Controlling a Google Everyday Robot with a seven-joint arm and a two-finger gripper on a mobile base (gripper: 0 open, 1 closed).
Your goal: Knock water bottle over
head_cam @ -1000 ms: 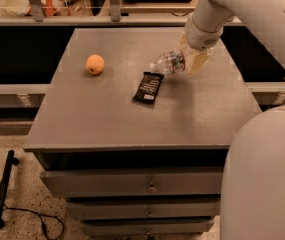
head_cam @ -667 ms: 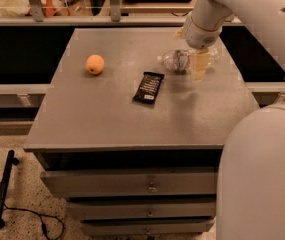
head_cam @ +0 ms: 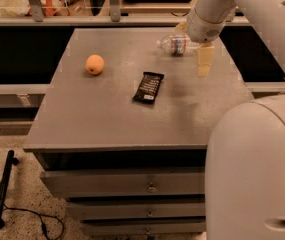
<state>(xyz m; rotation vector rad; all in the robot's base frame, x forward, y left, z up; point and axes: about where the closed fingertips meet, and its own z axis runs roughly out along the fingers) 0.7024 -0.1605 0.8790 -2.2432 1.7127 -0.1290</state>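
Your pincer (head_cam: 205,60) hangs over the far side of the counter (head_cam: 107,124), just beside the water bottle (head_cam: 176,44) lying on its side. An orange (head_cam: 95,64) and a black wrapper (head_cam: 148,87) sit apart.

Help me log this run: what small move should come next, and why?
Probably lift the tool straight up and clear. The water bottle already lies on its side near the table top's far edge, the tool close beside it, so the knock looks done; more pushing might roll it off.

The white arm (head_cam: 223,4) extends from upper right, its end effector (head_cam: 204,67) hanging pointed straight down.
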